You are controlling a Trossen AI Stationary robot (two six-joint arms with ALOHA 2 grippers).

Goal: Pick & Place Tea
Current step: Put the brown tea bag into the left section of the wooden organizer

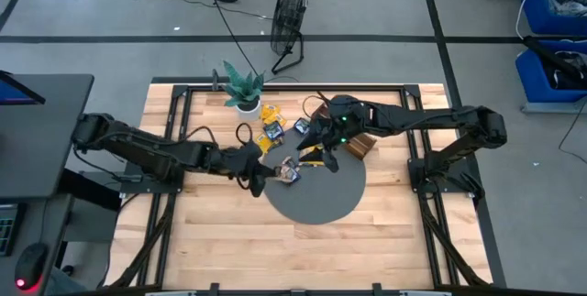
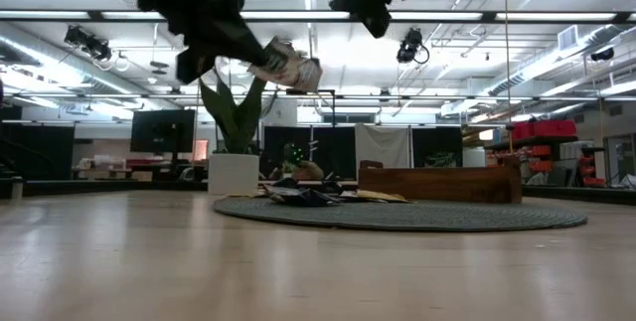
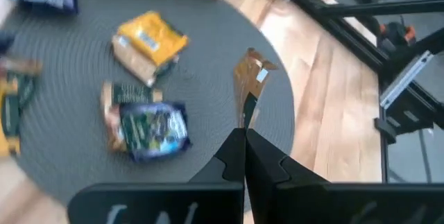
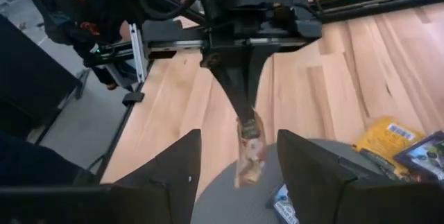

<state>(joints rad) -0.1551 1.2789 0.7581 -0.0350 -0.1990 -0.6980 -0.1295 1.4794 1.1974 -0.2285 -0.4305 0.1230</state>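
Observation:
My left gripper (image 1: 266,175) is shut on a small whitish-brown tea packet (image 1: 290,169) held in the air over the round grey mat (image 1: 316,202). My right gripper (image 4: 236,175) stands open close by, over the mat's far side, facing that packet (image 4: 250,156) without touching it. Several other tea packets lie flat on the mat's far left part, among them a yellow one (image 3: 149,40) and a dark blue one (image 3: 152,130). In the low view the held packet (image 2: 288,65) hangs high above the mat. My left gripper pinches the packet's upper end (image 4: 247,123) between its two shut fingers (image 3: 244,141), by an edge. The fingers slant downward from the table's left side. The packet hangs beyond the fingertips, tilted and lifted clear of the mat.
A long brown wooden tray (image 2: 442,182) stands at the mat's far right, partly under my right arm. A potted green plant (image 1: 246,94) stands at the table's far edge. Bare wood lies along the table's near side. A fan (image 1: 289,12) stands on the floor beyond the table.

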